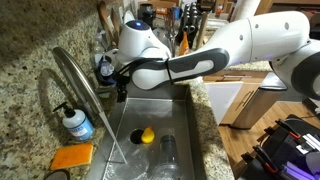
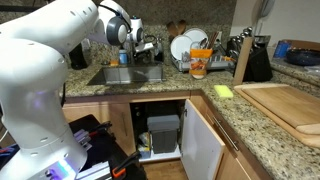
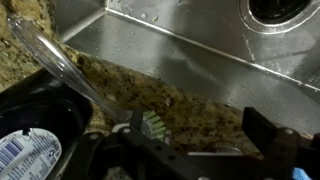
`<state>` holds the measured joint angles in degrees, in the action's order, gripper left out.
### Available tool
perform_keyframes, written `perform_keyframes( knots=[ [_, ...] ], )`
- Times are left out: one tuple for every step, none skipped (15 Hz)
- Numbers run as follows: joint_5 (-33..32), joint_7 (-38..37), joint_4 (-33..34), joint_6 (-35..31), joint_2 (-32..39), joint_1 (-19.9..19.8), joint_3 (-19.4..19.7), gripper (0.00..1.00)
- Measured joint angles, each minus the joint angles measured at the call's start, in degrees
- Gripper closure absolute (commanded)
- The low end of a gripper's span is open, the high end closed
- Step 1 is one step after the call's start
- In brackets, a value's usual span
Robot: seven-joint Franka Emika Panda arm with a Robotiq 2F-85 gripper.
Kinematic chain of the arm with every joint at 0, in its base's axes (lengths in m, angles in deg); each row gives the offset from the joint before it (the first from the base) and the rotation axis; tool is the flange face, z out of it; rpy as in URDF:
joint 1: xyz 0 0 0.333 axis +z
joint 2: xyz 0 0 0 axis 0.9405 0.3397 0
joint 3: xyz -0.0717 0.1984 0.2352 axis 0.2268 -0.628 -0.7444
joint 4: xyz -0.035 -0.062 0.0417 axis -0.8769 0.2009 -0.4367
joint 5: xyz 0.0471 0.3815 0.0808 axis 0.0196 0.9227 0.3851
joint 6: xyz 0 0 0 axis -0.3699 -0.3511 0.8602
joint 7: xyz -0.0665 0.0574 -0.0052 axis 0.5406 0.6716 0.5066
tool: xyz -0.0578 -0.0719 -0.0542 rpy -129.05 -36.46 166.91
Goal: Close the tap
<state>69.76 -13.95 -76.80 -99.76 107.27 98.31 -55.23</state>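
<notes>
Since the job is to shut off the water, the arm (image 1: 235,48) is stretched across the sink (image 1: 150,108) from the near side. That puts the gripper (image 1: 113,78) at the back rim of the basin, near the foot of the tap (image 1: 82,80). The tap stands on the stone counter (image 3: 150,95) at the sink's edge, its arched tube leaning out over the basin. A thin pale line drops from the spout, which I take to be running water, so the task looks not yet done. In the wrist view a dish brush's clear handle (image 3: 70,70) runs down from the upper left toward the gripper (image 3: 205,138). The two dark fingers (image 3: 265,130) are spread wide with nothing between them. I judge that open stance suits straddling or nudging a lever rather than clamping the tube. I cannot make out the lever in any view, as the wrist body blocks the tap's base in an exterior view. The soap bottle (image 1: 76,123) sits just beside the tap on the counter, and another, dark bottle's label shows at the lower left of the wrist view. A careless sideways sweep could knock it over. In the other exterior view the gripper (image 2: 138,42) hangs over the back of the sink (image 2: 125,76), and the arm hides too much there to pick out the tap.
</notes>
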Motion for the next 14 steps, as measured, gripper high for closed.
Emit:
perform_keyframes(
  knots=[
    [0.4, 0.5, 0.9, 0.0, 0.7, 0.1, 0.0, 0.0],
    [0.7, 1.1, 2.0, 0.0, 1.4, 0.2, -0.2, 0.0],
    [1.0, 1.6, 2.9, 0.0, 2.0, 0.3, -0.2, 0.0],
    [1.2, 1.8, 4.0, 0.0, 2.5, 0.6, -0.2, 0.0],
    [1.3, 1.8, 4.9, 0.0, 2.8, 0.8, -0.2, 0.0],
    [1.3, 1.8, 5.3, 0.0, 3.0, 0.9, -0.2, 0.0],
    [1.3, 1.8, 5.5, 0.0, 3.1, 1.0, -0.2, 0.0],
    [1.3, 1.7, 5.6, 0.0, 3.1, 1.0, -0.2, 0.0],
    [1.3, 1.7, 5.6, 0.0, 3.1, 1.0, -0.2, 0.0],
    [1.5, 1.7, 5.5, 0.0, 3.1, 1.0, -0.3, 0.0],
    [1.7, 1.7, 5.5, 0.0, 3.1, 0.9, -0.4, 0.0],
    [1.8, 1.7, 5.5, 0.0, 3.2, 0.9, -0.4, 0.0],
    [1.9, 1.9, 5.6, 0.0, 3.2, 0.8, -0.5, 0.0],
    [1.9, 2.0, 5.6, 0.0, 3.2, 0.8, -0.6, 0.0]
  ],
)
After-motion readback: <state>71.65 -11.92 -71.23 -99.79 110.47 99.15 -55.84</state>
